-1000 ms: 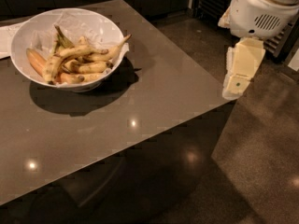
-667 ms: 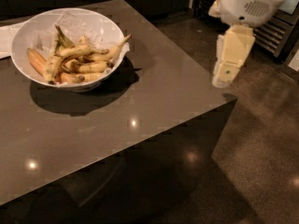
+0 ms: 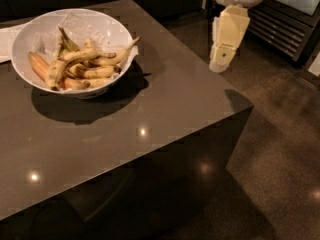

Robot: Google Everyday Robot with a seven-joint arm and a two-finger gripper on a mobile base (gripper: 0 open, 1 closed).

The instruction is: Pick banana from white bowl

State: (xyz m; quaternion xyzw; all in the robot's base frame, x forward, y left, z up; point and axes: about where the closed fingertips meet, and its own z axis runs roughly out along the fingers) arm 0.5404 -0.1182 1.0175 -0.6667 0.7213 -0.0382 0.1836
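Observation:
A large white bowl [image 3: 35, 31] with crinkled white paper lining stands at the far left of a dark table [image 3: 150, 109]. It holds several spotted yellow bananas [image 3: 92, 66], one tip sticking out over the right rim. My gripper [image 3: 220, 64] hangs at the upper right, beyond the table's right edge, well apart from the bowl, holding nothing that shows.
A flat white paper sheet [image 3: 7, 39] lies at the far left behind the bowl. A slatted metal unit [image 3: 285, 26] stands at the back right. Dark speckled floor [image 3: 280, 149] lies right of the table's corner [image 3: 248, 105].
My gripper has moved left and up, from right of the table's edge toward the table's far right side. The bowl and bananas have not moved.

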